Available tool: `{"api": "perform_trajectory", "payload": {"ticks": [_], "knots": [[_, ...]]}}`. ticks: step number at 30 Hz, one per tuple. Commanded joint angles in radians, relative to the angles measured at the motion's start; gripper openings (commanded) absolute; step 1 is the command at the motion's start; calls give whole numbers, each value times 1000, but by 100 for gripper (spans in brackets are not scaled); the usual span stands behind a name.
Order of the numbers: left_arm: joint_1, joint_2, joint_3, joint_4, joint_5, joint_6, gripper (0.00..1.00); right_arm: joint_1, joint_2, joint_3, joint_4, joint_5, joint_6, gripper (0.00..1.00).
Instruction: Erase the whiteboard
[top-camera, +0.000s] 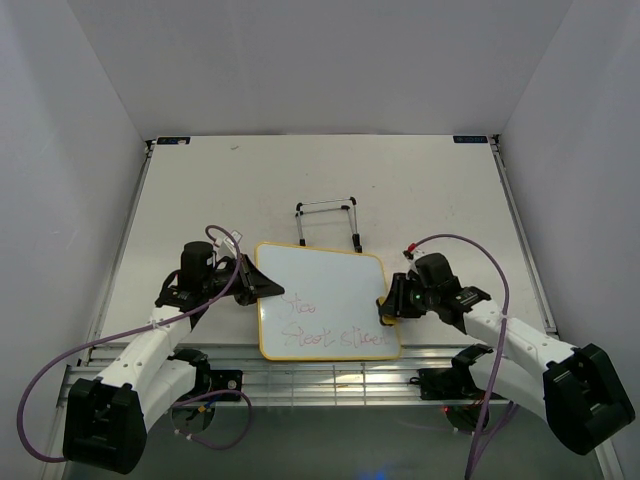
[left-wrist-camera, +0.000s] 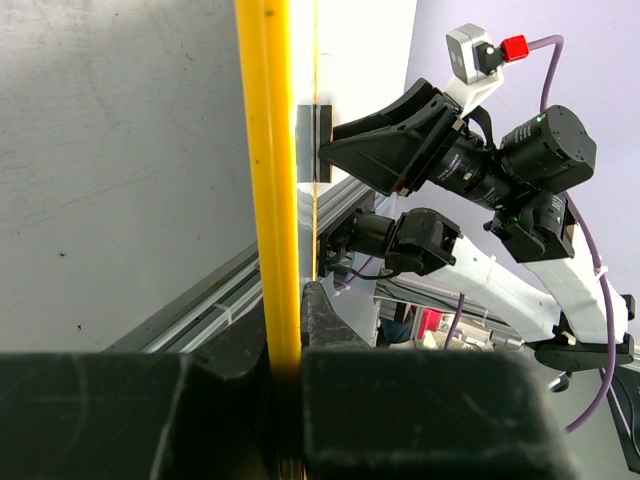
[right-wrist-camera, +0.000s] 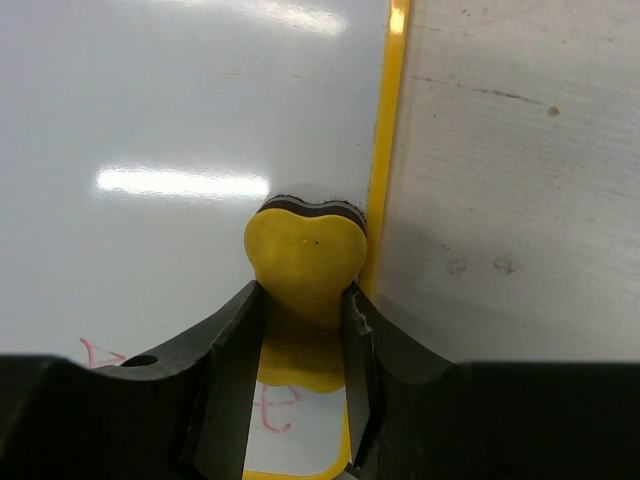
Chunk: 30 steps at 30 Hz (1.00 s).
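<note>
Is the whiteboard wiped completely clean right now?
No, red writing shows across the lower part of the whiteboard in the overhead view.

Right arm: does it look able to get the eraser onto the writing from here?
Probably yes. The right tool holds the eraser on the board at its right edge; the writing lies just beside it with nothing between. The left tool grips the opposite edge.
</note>
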<state>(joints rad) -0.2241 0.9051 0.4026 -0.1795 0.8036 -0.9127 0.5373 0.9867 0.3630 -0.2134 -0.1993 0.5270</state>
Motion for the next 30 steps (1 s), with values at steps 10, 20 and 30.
{"api": "perform_trajectory", "payload": {"ticks": [10, 20, 30], "knots": [[-3, -3, -1, 66, -61, 34, 0, 244, 87, 163, 46, -2, 50, 25], [-4, -8, -11, 69, -46, 34, 0, 564, 404, 464, 60, 93, 90, 25], [-3, -26, -19, 69, -37, 37, 0, 648, 500, 573, 9, 156, 79, 25]]}}
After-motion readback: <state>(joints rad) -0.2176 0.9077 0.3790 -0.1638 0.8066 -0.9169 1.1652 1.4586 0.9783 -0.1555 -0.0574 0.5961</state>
